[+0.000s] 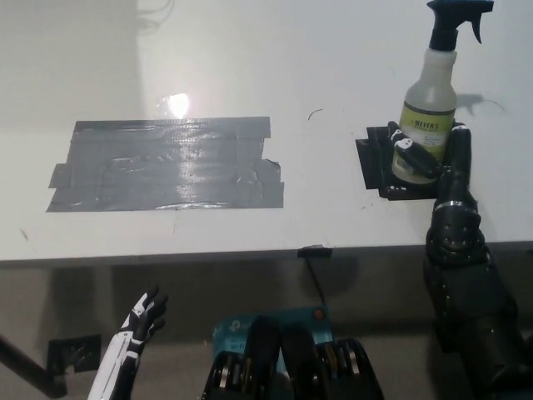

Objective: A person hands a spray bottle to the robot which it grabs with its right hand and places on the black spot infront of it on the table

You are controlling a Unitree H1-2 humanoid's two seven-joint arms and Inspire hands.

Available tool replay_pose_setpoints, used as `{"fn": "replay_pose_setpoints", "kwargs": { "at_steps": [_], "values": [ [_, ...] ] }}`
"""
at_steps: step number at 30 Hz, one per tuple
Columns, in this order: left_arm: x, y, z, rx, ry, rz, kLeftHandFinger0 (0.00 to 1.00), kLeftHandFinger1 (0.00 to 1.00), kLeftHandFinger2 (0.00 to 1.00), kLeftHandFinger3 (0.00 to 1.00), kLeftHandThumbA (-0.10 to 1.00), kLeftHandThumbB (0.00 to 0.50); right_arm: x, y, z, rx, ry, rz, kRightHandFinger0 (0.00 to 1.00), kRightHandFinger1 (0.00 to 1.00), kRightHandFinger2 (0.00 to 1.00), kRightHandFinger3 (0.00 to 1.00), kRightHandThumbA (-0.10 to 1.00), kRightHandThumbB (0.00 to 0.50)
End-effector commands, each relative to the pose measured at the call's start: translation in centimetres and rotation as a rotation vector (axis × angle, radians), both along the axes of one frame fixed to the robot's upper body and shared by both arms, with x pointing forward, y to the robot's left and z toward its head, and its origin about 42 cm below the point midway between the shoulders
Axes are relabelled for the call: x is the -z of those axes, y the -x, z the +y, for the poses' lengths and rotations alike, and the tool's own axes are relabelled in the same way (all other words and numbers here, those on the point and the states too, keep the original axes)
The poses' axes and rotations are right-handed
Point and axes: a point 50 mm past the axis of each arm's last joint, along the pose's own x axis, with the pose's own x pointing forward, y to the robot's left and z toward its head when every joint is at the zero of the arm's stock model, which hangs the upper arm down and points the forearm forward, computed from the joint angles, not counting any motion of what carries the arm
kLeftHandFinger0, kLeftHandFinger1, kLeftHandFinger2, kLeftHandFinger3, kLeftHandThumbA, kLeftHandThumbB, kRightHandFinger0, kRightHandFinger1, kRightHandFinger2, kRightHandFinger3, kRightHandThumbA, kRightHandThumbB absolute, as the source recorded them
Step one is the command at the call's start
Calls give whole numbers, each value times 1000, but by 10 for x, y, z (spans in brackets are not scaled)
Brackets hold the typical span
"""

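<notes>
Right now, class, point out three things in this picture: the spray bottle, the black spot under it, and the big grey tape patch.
spray bottle (429, 104): head view, on its yellow-green label.
black spot (372, 158): head view, on its bare left part.
grey tape patch (166, 164): head view, on its middle.

The black right hand (433, 158) grips the lower body of the spray bottle (431, 100), which stands upright over the black spot (376, 167) on the white table (250, 50). A grey tape patch (166, 164) lies well to the left. The white left hand (141, 321) rests below the table edge, fingers apart.
</notes>
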Motion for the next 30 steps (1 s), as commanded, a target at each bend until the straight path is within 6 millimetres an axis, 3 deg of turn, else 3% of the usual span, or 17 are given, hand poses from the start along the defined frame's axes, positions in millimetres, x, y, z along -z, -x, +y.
{"fn": "replay_pose_setpoints", "kwargs": {
  "at_steps": [1, 9, 12, 14, 22, 27, 30],
  "values": [
    [-10, 2, -1, 8, 19, -39, 1000, 1000, 1000, 1000, 1000, 0, -81, -19, 23, 65, -7, -423, 32, 171, 341, 136, 760, 437],
    [-8, 3, 0, 9, 10, -46, 1000, 1000, 1000, 1000, 1000, 0, -90, -14, 31, 78, -35, -531, 0, 65, 254, 151, 746, 418],
    [-9, 4, 0, 11, 12, -45, 1000, 1000, 1000, 1000, 1000, 0, -92, -13, 30, 97, -29, -545, 0, 42, 234, 138, 732, 434],
    [-10, 4, 0, 12, 12, -45, 1000, 1000, 1000, 1000, 1000, 1, -92, -12, 29, 115, -12, -553, 0, 15, 220, 147, 716, 406],
    [-10, 1, 1, 7, 10, -48, 1000, 1000, 1000, 1000, 1000, 1, -89, -13, 28, 132, -19, -540, 0, 22, 238, 174, 716, 414],
    [-13, -1, 1, 6, 8, -54, 1000, 1000, 1000, 1000, 1000, 6, -89, -16, 30, 142, 4, -535, 0, 0, 164, 91, 725, 411],
    [-13, -2, 2, 7, -1, -60, 1000, 1000, 1000, 1000, 1000, 6, -85, -17, 32, 140, 26, -525, 0, 0, 171, 60, 736, 395]
  ]
}}
